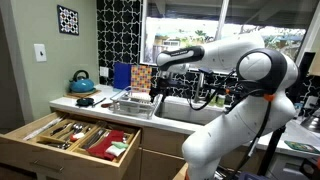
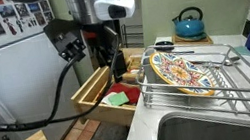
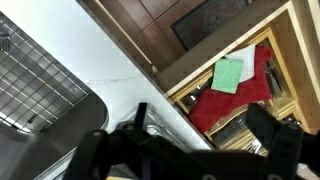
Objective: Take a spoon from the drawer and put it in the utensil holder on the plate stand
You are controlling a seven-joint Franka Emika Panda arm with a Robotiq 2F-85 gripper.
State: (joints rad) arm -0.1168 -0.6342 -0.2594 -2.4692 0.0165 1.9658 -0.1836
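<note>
My hand (image 3: 200, 118) hangs over the front edge of the pale counter (image 3: 100, 55). Its two dark fingers (image 3: 262, 125) are spread wide with nothing between them. In the wrist view the drawer (image 3: 303, 60) lies pulled open on the right and the sink with its wire grid on the left.

The drawer (image 1: 45, 152) is wide and shallow. Its long axis runs along the cabinet front and its wooden dividers run front to back. In an exterior view the cutlery (image 1: 65, 130) lies lengthwise in the left compartments, in line with the dividers. It is too small for me to pick out one spoon or tell which way it points. Red cloths (image 1: 112, 143) fill the right compartment, and a green square (image 3: 228, 75) lies on them.

The plate stand (image 2: 219, 87) sits on the counter just beside the steel sink (image 2: 216, 131). A colourful patterned plate (image 2: 178, 72) leans on edge in its slots. A teal kettle (image 2: 189, 24) stands farther back. The papers on the fridge (image 2: 16, 87) are too blurred to read.
</note>
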